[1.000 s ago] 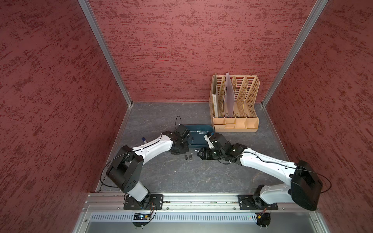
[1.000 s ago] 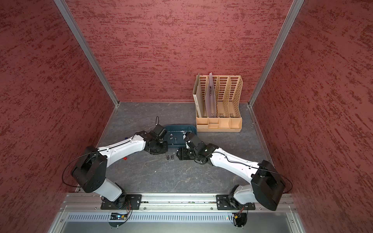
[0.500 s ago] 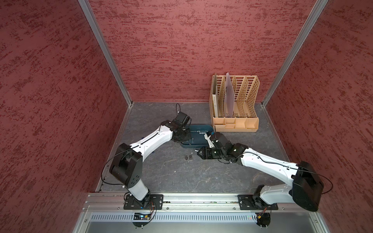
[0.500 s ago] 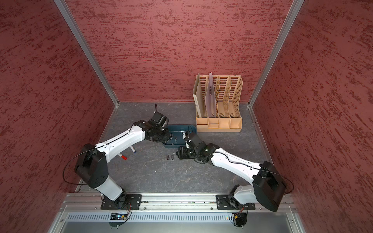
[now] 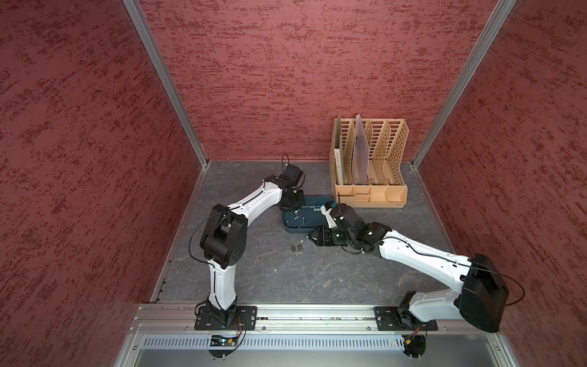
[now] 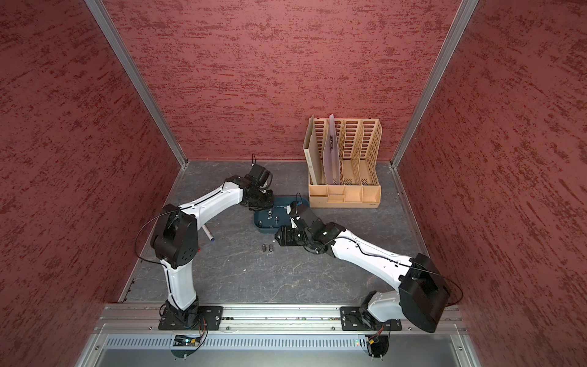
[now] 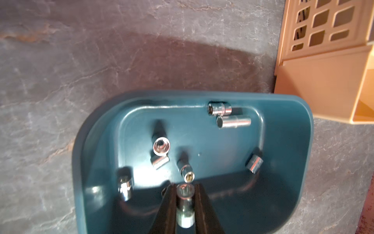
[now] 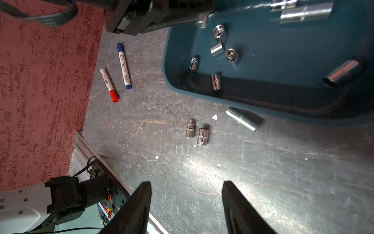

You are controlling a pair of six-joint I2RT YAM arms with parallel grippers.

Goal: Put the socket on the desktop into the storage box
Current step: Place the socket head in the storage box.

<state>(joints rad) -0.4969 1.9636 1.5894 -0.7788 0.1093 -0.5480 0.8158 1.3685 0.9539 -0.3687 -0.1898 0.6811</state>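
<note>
Bare desktop [image 5: 286, 279] up front; file rack [image 5: 370, 193] + L arm [image 5: 254, 200] nr storage box [image 5: 313, 222].

Three red-brown, rough-textured walls [image 5: 286, 79] close in the scene, joined by slanting aluminium corner posts [image 5: 166, 82]. A tan perforated file rack [image 5: 370, 198] stands at the far right corner of the grey veined counter [image 5: 317, 279], against the back wall. An aluminium rail [image 5: 317, 313] runs along the near edge.
</note>
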